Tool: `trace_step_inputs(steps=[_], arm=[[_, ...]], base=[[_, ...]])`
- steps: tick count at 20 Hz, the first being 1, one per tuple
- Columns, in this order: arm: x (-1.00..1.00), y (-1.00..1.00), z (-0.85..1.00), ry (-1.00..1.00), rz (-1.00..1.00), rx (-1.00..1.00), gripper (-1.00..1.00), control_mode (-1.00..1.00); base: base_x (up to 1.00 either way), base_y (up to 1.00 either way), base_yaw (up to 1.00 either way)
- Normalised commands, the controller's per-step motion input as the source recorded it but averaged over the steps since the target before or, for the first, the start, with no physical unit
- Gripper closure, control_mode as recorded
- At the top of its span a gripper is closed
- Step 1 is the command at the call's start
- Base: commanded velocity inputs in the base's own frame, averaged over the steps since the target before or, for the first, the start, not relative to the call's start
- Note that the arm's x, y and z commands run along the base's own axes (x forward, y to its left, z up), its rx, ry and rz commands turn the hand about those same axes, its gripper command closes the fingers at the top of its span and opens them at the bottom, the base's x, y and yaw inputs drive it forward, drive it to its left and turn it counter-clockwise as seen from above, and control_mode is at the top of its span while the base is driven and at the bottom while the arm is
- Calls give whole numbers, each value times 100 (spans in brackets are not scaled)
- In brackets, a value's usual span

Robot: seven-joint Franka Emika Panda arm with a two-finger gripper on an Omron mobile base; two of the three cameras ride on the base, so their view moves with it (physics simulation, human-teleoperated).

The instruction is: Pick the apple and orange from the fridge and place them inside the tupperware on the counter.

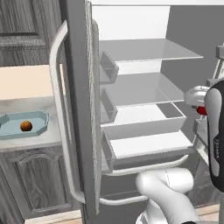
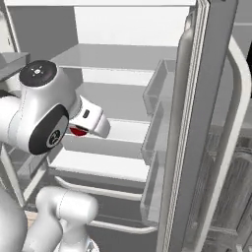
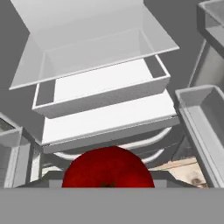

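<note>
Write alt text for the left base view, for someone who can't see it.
An orange sits in a blue tupperware on the counter, left of the open fridge. At the right edge, the arm carries a red apple.

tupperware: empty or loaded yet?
Partly loaded. The orange lies inside the tupperware on the counter; the apple is not in it, sitting up close in the hand view.

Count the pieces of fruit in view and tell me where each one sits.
2. The orange lies in the tupperware on the counter. The apple is at the claw in front of the open fridge. Others may be hidden.
</note>
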Motion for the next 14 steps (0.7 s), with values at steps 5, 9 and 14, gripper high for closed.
trace_step_inputs(steps=[5,9,14], arm=[[0,0,0,0,0,0,100,100],[0,0,0,0,0,0,100,100],[0,0,0,0,0,0,100,100]], base=[[-100,57,1],[-83,88,34],[-56,95,59]])
